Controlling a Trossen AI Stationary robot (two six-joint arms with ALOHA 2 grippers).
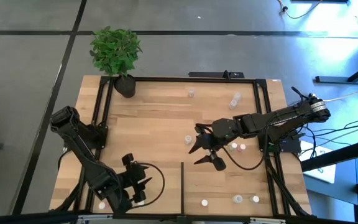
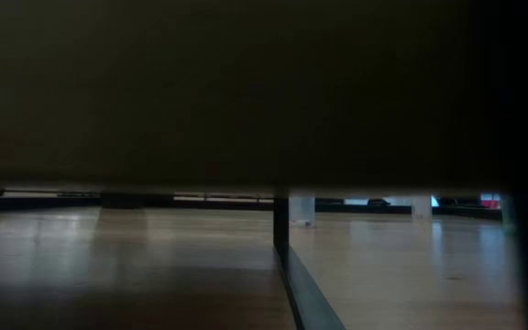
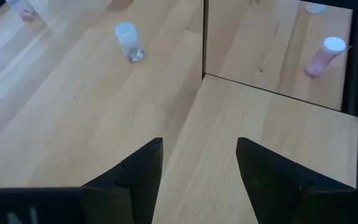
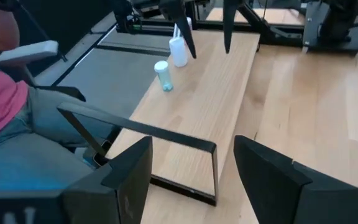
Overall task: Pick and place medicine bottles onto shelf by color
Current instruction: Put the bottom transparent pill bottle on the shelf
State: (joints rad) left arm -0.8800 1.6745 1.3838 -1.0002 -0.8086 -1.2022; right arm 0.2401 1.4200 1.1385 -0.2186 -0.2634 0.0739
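Note:
Small medicine bottles stand scattered on the light-wood shelf [image 1: 154,124]: two at the far side [image 1: 191,93] [image 1: 235,99], some mid-right [image 1: 234,147], several along the near edge [image 1: 238,199]. My left gripper [image 3: 200,152] hovers open over the near left part [image 1: 143,186], with nothing between its fingers. A white bottle [image 4: 178,50] and a clear white-capped one [image 4: 161,76] stand upright just beside it. My right gripper [image 4: 193,149] is open and empty above the shelf's middle [image 1: 204,155], near a bottle [image 1: 189,139].
A potted green plant [image 1: 115,53] stands at the far left corner. A short black divider bar [image 1: 183,186] rises from the near edge, with a pinkish bottle [image 3: 323,56] beyond it. Black rails [image 1: 101,112] edge the shelf. A seated person [image 4: 5,112] shows beyond the table's near edge.

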